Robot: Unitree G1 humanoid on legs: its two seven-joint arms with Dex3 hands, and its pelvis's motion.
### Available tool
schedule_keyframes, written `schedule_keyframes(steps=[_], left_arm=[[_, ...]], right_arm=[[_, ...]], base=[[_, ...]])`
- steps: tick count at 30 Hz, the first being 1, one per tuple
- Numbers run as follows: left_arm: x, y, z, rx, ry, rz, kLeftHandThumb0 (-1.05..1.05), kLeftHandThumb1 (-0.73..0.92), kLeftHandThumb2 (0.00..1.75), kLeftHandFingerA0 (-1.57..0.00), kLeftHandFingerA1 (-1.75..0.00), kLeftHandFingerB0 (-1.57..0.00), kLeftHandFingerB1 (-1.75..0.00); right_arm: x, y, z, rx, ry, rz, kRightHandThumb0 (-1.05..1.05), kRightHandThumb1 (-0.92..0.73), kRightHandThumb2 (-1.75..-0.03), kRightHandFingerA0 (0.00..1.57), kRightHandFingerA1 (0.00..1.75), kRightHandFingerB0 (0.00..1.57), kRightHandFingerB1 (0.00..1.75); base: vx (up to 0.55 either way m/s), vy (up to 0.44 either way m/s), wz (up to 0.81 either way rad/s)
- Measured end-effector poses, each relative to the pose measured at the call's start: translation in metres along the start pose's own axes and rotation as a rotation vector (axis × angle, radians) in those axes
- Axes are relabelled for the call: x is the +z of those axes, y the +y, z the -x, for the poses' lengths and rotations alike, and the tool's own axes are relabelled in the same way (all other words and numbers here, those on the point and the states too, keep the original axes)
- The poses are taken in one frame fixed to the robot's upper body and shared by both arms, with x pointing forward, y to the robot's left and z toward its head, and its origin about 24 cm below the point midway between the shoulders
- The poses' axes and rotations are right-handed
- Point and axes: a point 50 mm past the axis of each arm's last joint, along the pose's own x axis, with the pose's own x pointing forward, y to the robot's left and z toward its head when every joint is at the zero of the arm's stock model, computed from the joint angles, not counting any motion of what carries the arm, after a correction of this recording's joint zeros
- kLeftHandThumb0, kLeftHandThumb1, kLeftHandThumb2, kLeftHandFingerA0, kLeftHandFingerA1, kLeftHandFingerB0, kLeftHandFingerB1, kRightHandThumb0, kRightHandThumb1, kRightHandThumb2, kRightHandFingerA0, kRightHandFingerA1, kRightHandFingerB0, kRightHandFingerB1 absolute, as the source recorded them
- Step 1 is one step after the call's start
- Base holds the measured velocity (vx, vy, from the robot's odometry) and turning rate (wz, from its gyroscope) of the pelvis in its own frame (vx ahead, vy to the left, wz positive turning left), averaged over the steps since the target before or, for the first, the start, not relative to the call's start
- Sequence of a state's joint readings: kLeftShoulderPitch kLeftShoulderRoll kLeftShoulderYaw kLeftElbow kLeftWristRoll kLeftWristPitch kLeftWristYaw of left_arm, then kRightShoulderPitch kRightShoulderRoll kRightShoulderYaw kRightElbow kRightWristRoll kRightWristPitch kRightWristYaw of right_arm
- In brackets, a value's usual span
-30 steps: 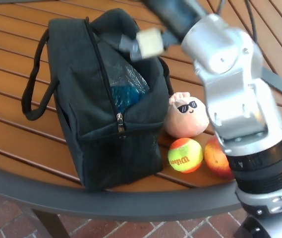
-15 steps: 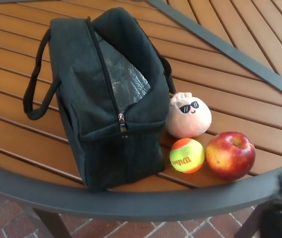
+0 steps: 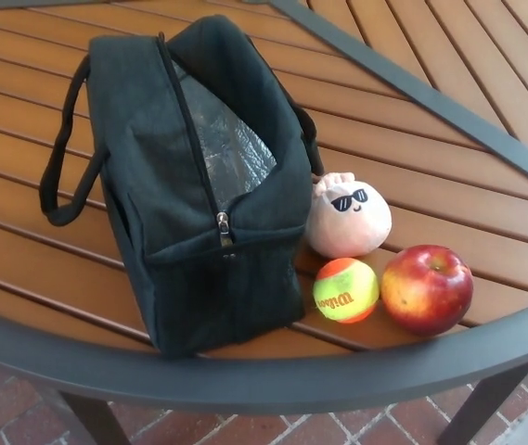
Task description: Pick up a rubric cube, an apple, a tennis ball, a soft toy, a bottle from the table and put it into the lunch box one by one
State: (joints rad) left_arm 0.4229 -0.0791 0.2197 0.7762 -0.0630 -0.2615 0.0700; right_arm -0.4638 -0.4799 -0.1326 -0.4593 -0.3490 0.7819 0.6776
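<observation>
We see a black lunch bag point(image 3: 199, 185) with a silvery, crinkled lining showing through its open top. The soft toy point(image 3: 348, 219) is pale peach with black sunglasses printed on it. The tennis ball point(image 3: 345, 290) is orange above and yellow-green below, with dark lettering. The apple point(image 3: 427, 288) is red with yellow streaks. The table point(image 3: 449, 158) has reddish-brown wooden slats and a dark grey rim.

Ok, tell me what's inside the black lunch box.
Through the open zip of the lunch box only the silver foil lining shows. The bottom is hidden by the fabric sides, so I cannot tell whether anything lies in it.
</observation>
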Motion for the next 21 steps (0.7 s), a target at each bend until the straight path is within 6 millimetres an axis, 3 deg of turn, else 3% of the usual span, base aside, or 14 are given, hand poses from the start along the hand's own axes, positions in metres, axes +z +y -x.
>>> schedule_keyframes(steps=[2,3,4,5,6,7,13,19,21], left_arm=[[0.002,0.001,0.000,0.002,-0.010,0.000,0.18,0.50,1.30,-1.00,-1.36,-0.89,-1.16],[0.003,0.001,0.000,0.002,-0.016,0.001,0.17,0.46,1.31,-1.02,-1.34,-0.92,-1.15],[0.004,0.001,0.000,0.003,-0.020,0.003,0.17,0.46,1.31,-1.02,-1.34,-0.92,-1.15],[0.004,0.002,0.000,0.006,-0.023,0.006,0.18,0.45,1.35,-1.06,-1.34,-0.94,-1.13],[0.004,0.002,0.000,0.007,-0.022,0.006,0.18,0.45,1.35,-1.06,-1.34,-0.94,-1.13],[0.004,0.002,0.000,0.008,-0.021,0.006,-0.18,0.49,1.11,-1.04,-1.15,-0.90,-1.01],[-0.004,-0.003,-0.009,0.002,0.061,0.002,-0.18,0.49,1.11,-1.06,-1.18,-0.93,-1.03],[-0.009,-0.003,-0.021,0.017,0.153,0.012,-0.17,0.48,1.11,-1.06,-1.19,-0.96,-1.04],[-0.010,-0.003,-0.021,0.021,0.157,0.017,-0.18,0.47,1.13,-1.06,-1.20,-0.95,-1.05]], right_arm=[[-0.007,0.012,0.001,0.094,0.043,0.091,-0.91,-0.57,-0.91,0.00,0.07,0.10,0.16],[-0.010,0.018,0.001,0.135,0.057,0.123,-0.78,-0.66,-0.60,0.00,0.00,0.03,0.27],[-0.011,0.021,0.000,0.161,0.062,0.144,-0.78,-0.66,-0.60,0.00,0.00,0.03,0.27],[-0.012,0.027,-0.001,0.198,0.067,0.176,-0.94,-0.56,-0.88,0.00,0.01,0.14,0.17],[-0.012,0.029,-0.002,0.209,0.070,0.184,-0.94,-0.56,-0.88,0.00,0.01,0.14,0.17],[-0.014,0.032,-0.004,0.227,0.076,0.193,-0.92,-0.55,-0.88,0.00,0.04,0.09,0.18],[-0.031,0.049,-0.015,0.309,0.135,0.132,-0.93,-0.56,-0.92,0.00,0.06,0.07,0.20],[-0.060,0.069,-0.029,0.371,0.245,0.026,-0.97,-0.59,-0.92,0.00,0.01,0.07,0.19],[-0.066,0.072,-0.031,0.371,0.273,0.013,-0.92,-0.56,-0.92,0.00,0.08,0.06,0.22]], base=[[0.00,0.000,0.00],[0.00,0.000,0.00],[0.00,0.000,0.00],[0.00,0.000,0.00],[0.00,0.000,0.00],[0.00,0.000,0.00],[0.00,0.000,0.00],[0.00,0.000,0.00],[0.00,0.000,0.00]])
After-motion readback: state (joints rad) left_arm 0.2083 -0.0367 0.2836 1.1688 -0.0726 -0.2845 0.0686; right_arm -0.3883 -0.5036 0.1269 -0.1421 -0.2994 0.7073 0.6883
